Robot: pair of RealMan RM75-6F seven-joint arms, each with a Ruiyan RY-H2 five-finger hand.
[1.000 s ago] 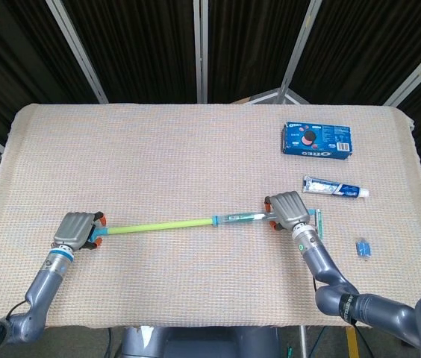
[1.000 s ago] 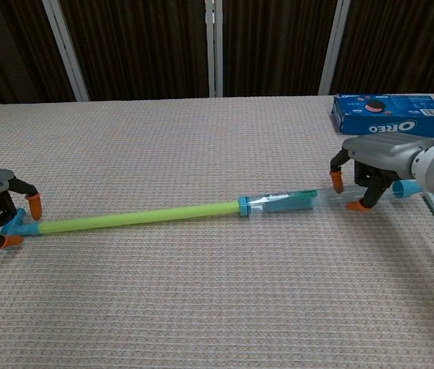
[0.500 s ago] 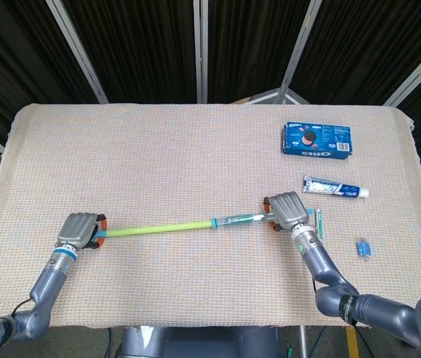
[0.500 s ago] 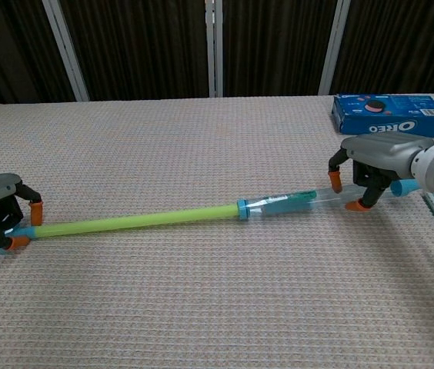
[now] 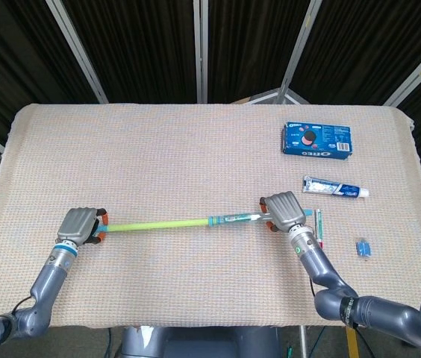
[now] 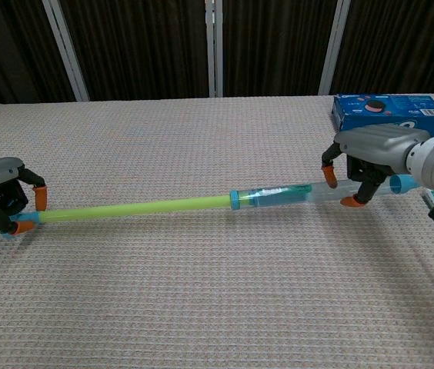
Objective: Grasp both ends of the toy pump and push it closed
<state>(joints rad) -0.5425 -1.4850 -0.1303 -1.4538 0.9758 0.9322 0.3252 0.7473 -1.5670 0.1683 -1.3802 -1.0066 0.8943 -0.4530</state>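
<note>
Across the cloth-covered table [image 5: 195, 149] lies the toy pump [image 6: 201, 203], stretched out left to right and nowhere near closed, its green rod well out of the clear barrel. The right hand [image 6: 367, 157] grips the barrel end, fingers arched over it to brace. The left hand [image 6: 1, 201] grips the rod's handle end, placed to drive it inward. Off to the far right sit the Oreo box [image 5: 316, 140], toothpaste tube [image 5: 335, 187] and toothbrush [image 5: 319, 227].
</note>
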